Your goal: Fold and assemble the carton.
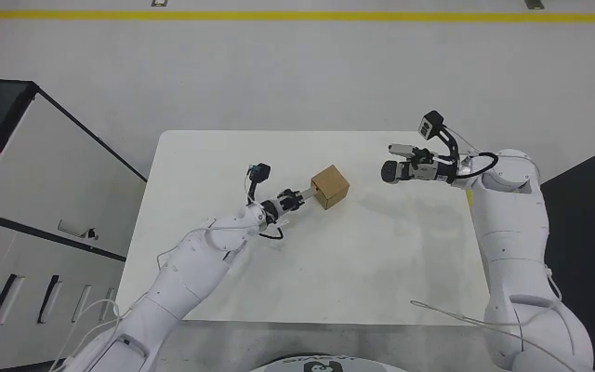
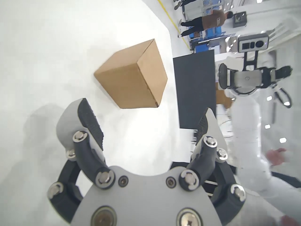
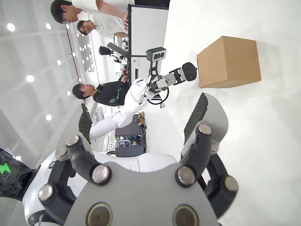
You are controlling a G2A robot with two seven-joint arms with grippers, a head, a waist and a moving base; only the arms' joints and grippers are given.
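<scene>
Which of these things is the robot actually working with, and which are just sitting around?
In the job: brown cardboard carton; left gripper, jaws open; right gripper, jaws open.
Just around: white table; grey cabinet beside it.

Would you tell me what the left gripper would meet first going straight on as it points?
Probably the brown cube-shaped cardboard carton, standing on the white table just ahead of the open left gripper; nothing lies between.
</scene>
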